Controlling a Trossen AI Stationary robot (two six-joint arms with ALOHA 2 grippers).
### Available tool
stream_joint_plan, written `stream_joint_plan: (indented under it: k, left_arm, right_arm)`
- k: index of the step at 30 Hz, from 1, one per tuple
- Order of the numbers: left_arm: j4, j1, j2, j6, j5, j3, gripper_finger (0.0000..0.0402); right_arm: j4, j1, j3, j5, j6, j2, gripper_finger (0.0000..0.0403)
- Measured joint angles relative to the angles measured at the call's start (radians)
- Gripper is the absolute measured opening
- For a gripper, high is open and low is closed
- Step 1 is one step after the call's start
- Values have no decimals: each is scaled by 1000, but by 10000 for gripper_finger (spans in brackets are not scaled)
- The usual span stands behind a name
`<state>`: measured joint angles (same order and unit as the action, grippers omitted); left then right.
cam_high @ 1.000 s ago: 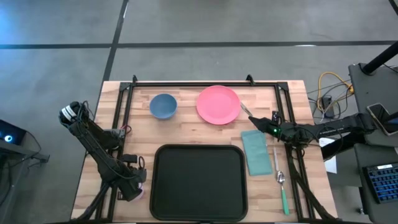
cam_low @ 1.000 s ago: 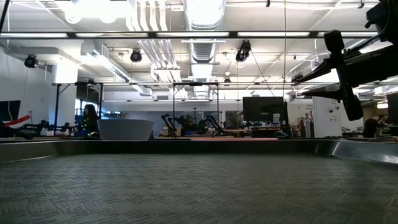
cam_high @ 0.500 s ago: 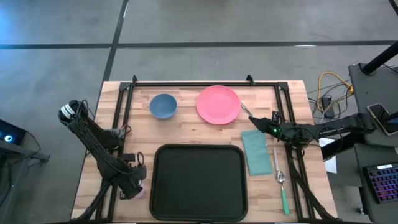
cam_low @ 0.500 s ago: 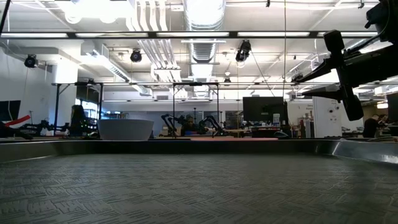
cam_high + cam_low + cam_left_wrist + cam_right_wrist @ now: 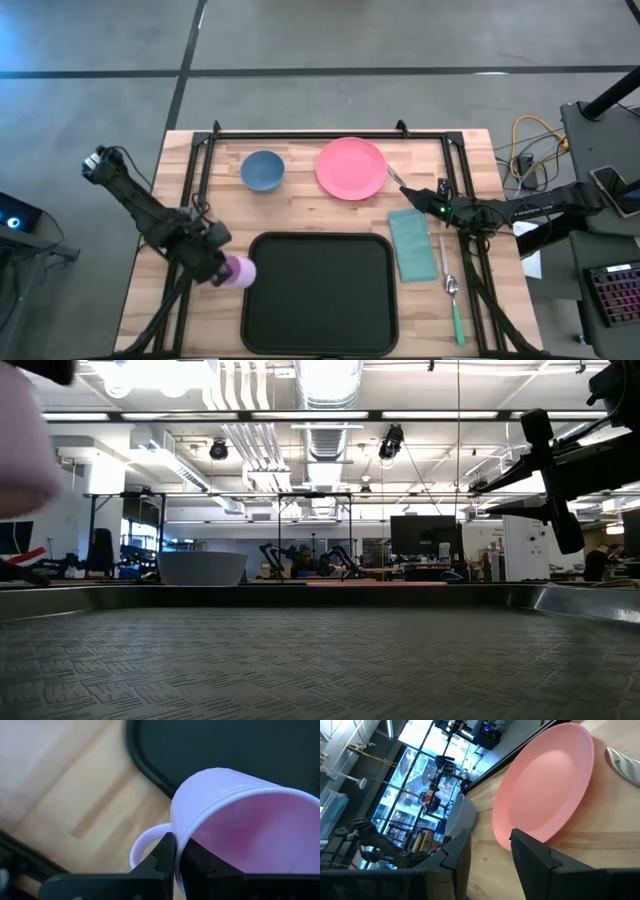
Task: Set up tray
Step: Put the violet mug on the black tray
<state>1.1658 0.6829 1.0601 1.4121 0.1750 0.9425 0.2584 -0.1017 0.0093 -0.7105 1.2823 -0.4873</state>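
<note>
A pale pink cup with a handle [image 5: 239, 272] hangs in my left gripper [image 5: 222, 268] over the left rim of the black tray [image 5: 320, 293]. In the left wrist view the cup's mouth [image 5: 250, 835] faces the camera, with the tray [image 5: 215, 745] beyond it. In the low view the cup [image 5: 20, 450] shows as a blur at the upper left. My right gripper [image 5: 412, 196] is open and hovers over the table between the pink plate [image 5: 351, 167] and the teal napkin [image 5: 412, 243], touching nothing. My left gripper pinches the cup's wall at the rim [image 5: 176, 837], right beside the handle [image 5: 145, 842]. One finger [image 5: 197, 865] is inside the cup and the other finger [image 5: 161, 857] is outside. It comes slanting from the table's left. The cup is lifted clear and tipped toward its side.
A blue bowl [image 5: 262, 170] stands on the far part of the table, left of the plate [image 5: 545, 790]. A silver utensil [image 5: 396, 178] lies by the plate's right edge. A spoon with a green handle [image 5: 455, 300] and another utensil [image 5: 443, 255] lie right of the napkin.
My left gripper has risen from the table's near left corner and swung toward the far edge, to the tray's left rim. The cup has come with it, lifted clear of the table, and has entered the low view at the upper left.
</note>
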Motion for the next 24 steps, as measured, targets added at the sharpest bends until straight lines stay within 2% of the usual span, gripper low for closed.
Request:
stream_joint_plan:
  k: [10,13,17,24]
  left_arm:
    - [-69,-410,70,-355,-88,-1,0]
    - [-110,-497,87,-439,-84,-8,0]
    - [-174,-551,131,-512,-97,-8,0]
    - [-202,-549,248,-496,-190,-9,0]
  right_arm:
    - [0,4,0,0,52,0,128]
    - [0,4,0,0,54,0,128]
    - [0,4,0,0,54,0,128]
    - [0,4,0,0,50,0,128]
